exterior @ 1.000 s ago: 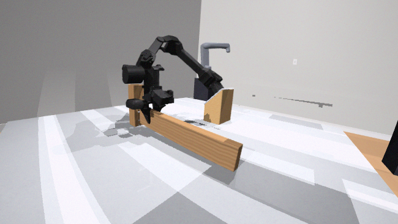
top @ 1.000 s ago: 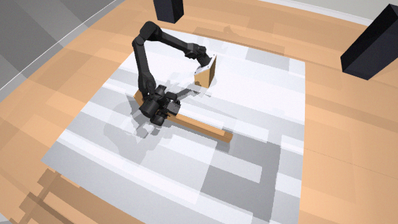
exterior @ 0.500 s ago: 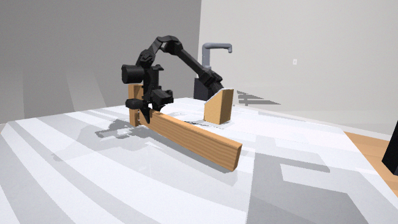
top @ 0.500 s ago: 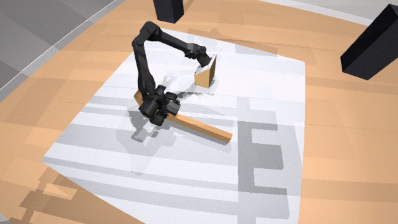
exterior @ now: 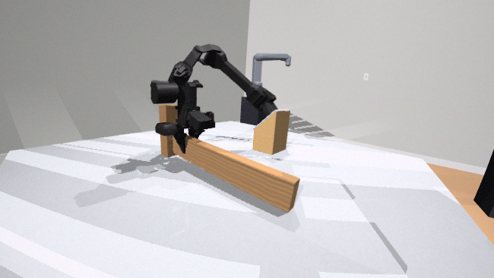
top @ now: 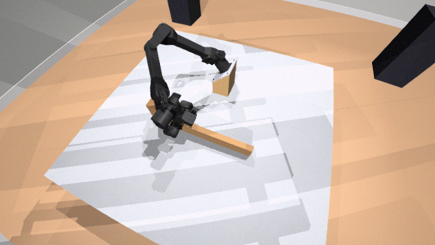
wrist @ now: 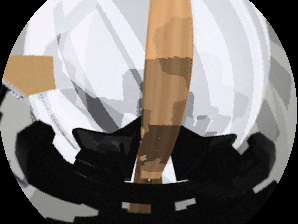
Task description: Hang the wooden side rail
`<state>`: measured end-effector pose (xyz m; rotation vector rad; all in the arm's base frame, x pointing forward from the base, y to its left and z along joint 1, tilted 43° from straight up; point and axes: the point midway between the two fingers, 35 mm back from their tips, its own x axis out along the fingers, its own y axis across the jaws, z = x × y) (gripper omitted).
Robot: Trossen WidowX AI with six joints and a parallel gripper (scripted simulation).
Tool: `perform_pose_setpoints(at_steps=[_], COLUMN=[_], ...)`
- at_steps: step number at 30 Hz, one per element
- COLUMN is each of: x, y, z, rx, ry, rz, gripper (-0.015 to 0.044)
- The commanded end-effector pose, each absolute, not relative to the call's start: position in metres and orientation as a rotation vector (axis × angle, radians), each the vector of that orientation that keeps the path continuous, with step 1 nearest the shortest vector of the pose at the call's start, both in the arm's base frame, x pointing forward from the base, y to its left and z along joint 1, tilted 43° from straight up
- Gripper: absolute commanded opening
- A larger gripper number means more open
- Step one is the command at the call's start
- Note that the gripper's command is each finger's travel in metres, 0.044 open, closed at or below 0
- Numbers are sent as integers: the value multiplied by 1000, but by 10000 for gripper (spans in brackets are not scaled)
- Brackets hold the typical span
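The wooden side rail (top: 221, 140) (exterior: 243, 172) (wrist: 170, 45) stands on its narrow edge. Its far end is low over the table at the right, at or very near the surface. Its near end is close against the upright headboard post (top: 150, 106) (exterior: 166, 146), partly behind the gripper. My gripper (exterior: 188, 141) (wrist: 153, 119) is shut on the rail near the post end, with one finger on each side. The steel hooks, the slot and the pins are hidden, so whether the hooks sit on the pins cannot be seen.
The arm's base is mounted on a slanted wooden block (top: 221, 88) (exterior: 263, 141) (wrist: 31, 72) on the white table (top: 294, 87) (exterior: 114, 235). A grey faucet-like shape (exterior: 257, 70) stands behind. Dark blocks (top: 406, 57) stand beyond the table.
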<state>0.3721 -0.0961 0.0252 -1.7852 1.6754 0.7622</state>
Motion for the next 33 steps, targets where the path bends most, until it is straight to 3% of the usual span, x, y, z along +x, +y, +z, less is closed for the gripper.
perform_pose_setpoints(at_steps=[1, 33], x=[374, 375], y=[-95, -98], z=[30, 33], rx=[-1792, -1792], ry=[1664, 1664], rz=[749, 748], gripper=[0, 0])
